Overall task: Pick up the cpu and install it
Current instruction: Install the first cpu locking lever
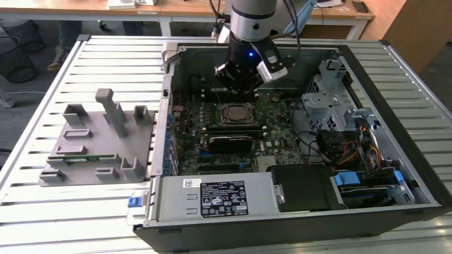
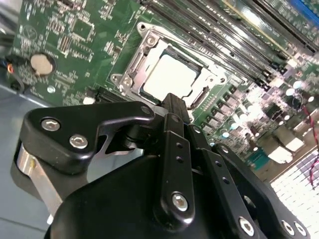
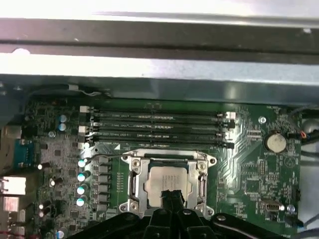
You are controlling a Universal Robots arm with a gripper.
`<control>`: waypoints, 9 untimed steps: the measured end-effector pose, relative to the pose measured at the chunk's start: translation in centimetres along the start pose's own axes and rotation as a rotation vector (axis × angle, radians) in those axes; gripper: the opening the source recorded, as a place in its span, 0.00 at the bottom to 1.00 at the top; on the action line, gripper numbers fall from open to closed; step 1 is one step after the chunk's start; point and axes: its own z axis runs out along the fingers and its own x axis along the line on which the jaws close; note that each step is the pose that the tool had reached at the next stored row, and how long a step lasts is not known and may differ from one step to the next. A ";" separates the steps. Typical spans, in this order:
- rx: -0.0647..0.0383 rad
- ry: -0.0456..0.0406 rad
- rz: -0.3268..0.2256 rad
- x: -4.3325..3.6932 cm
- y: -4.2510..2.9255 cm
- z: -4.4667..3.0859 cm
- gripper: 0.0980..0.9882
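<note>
One cpu (image 3: 167, 181), square and so without a long axis, lies flat in the motherboard socket (image 3: 133, 184); in the exterior view this socket is at about six o'clock from the gripper (image 1: 238, 87), just beside it. In both wrist views the fingers (image 2: 172, 107) look drawn together, holding nothing, with their tip over the chip's near edge. The socket frame surrounds the chip, and memory slots (image 3: 157, 127) run along one side.

The claw (image 1: 244, 87) hangs over the motherboard (image 1: 277, 129) in the open computer case (image 1: 297, 233); a grey fixture (image 1: 95, 145) lies on the worktop (image 1: 50, 217).
</note>
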 end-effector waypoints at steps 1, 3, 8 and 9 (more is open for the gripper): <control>-0.010 -0.0001 -0.007 0.01 0.00 0.01 0.01; -0.024 -0.0005 -0.014 0.21 0.01 0.04 0.01; -0.027 -0.0005 -0.020 1.79 0.06 0.11 0.01; -0.026 -0.0004 -0.022 2.11 0.07 0.11 0.01</control>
